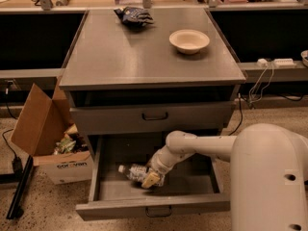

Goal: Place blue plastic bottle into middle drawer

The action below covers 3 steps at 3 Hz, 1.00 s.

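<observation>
Reaching down into the open middle drawer (pixel 192 190), my tool (pixel 150 178) sits low over the tray, left of its centre, right at the base end of the blue plastic bottle (pixel 131 171). The bottle lies on its side inside the drawer. Its long axis runs roughly left to right, nearly parallel to the drawer front, and its white cap points left, away from the tool. So the bottle stretches leftward from where I meet it, and my one arm comes in from the right. It looks to me as if the bottle rests on the tray floor, though the tool covers its right end and the contact there is hidden. Whether the tool is clamped on the bottle or has let go, I cannot tell. The rear of the tray is dark under the shut upper drawer (pixel 154 119), and my own body cuts off the drawer's right front corner. I judge the next move turns on pulling away rightward and up without dragging the bottle along.
</observation>
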Each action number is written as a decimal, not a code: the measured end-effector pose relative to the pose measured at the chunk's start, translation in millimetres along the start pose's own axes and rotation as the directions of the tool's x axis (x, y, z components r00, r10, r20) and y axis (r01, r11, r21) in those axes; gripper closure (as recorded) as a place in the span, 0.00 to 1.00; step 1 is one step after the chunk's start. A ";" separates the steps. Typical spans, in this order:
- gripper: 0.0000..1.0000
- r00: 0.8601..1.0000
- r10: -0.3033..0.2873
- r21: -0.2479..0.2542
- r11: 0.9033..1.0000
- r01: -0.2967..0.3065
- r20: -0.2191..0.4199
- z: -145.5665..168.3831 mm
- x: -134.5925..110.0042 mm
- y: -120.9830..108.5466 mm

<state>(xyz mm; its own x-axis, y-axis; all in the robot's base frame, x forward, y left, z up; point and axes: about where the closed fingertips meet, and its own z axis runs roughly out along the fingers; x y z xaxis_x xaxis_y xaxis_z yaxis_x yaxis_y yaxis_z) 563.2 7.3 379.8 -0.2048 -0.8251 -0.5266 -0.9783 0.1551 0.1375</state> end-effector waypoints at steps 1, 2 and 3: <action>0.00 1.000 0.000 0.008 1.000 0.000 0.018 -4.6 -0.7 -0.9; 0.00 0.996 -0.024 0.058 0.998 0.019 0.090 -35.2 -13.0 5.2; 0.00 0.988 -0.040 0.102 0.994 0.026 0.147 -68.7 -19.4 22.1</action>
<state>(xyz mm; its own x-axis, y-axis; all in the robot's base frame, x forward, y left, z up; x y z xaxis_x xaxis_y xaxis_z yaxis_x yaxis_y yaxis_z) 547.8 -10.6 450.7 -0.1675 -0.7418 -0.6494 -0.9813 0.1887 0.0376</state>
